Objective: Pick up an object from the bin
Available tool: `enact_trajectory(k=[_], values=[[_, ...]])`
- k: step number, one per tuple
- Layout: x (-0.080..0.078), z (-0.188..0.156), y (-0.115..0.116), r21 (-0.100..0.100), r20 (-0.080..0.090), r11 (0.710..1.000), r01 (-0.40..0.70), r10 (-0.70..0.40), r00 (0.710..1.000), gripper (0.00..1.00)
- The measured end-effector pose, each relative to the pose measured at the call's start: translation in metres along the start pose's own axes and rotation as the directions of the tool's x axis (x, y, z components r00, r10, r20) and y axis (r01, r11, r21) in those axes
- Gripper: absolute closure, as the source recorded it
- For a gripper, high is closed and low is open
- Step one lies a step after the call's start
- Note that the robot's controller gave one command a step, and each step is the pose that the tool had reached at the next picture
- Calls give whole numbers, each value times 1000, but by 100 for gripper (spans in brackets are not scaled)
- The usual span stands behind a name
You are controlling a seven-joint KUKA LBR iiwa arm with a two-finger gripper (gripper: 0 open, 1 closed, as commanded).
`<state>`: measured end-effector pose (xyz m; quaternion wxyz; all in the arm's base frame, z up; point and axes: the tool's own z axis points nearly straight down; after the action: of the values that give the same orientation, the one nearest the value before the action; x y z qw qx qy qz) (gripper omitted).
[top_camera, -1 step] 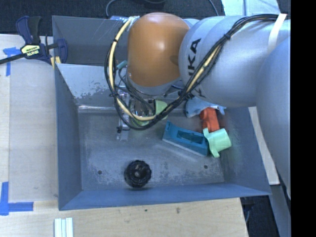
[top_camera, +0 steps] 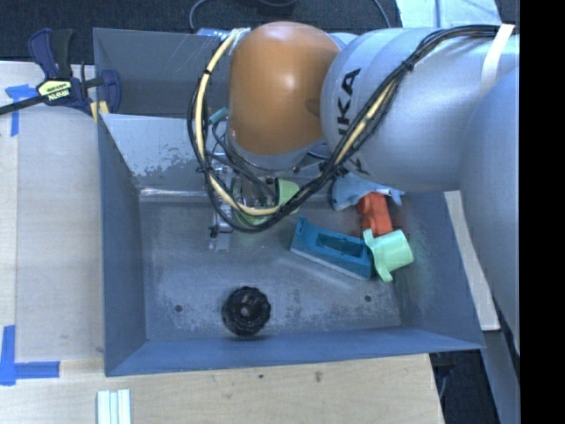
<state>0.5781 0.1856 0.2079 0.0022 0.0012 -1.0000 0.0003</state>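
Six loose things show in the bin [top_camera: 119, 237], and we place each from the fingers [top_camera: 220, 223]. These hang low over the floor near the back wall, under the arm's orange cover [top_camera: 274, 87] and a loop of cables [top_camera: 252, 208]. Most of them is hidden, so we cannot tell whether they are apart or together.

Just to their right in the view, tucked under the wrist, sits a green piece [top_camera: 284, 193], the nearest thing, partly covered by the cables. Farther right lies a blue block [top_camera: 328, 248], long and tilted, its near end close to the fingers and its far end touching a pale green cup [top_camera: 390, 253]. Behind the cup a red piece [top_camera: 376, 212] rests against it, with a light blue scrap [top_camera: 353, 190] beside that, under the arm [top_camera: 424, 104].

Toward the front wall from the fingers, well apart, rests a black round knob [top_camera: 245, 311], alone on bare floor. Left of the fingers the floor is open up to the left wall, and open floor also runs along the front edge on both sides of the knob. The right side is crowded, with the cup near the right wall.
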Motion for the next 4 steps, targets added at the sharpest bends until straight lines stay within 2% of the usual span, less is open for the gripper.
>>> enact_trajectory(k=[1, 2, 3, 4], values=[[-15, -13, 18, 1, 3, 1000, 19, -19, 1000, 0], [0, -16, -5, -4, 4, 998, 65, -65, 998, 0], [-4, 20, -44, 2, 13, 994, 112, -112, 994, 0], [-3, 46, -54, -2, 1, 996, 88, -88, 996, 0]])
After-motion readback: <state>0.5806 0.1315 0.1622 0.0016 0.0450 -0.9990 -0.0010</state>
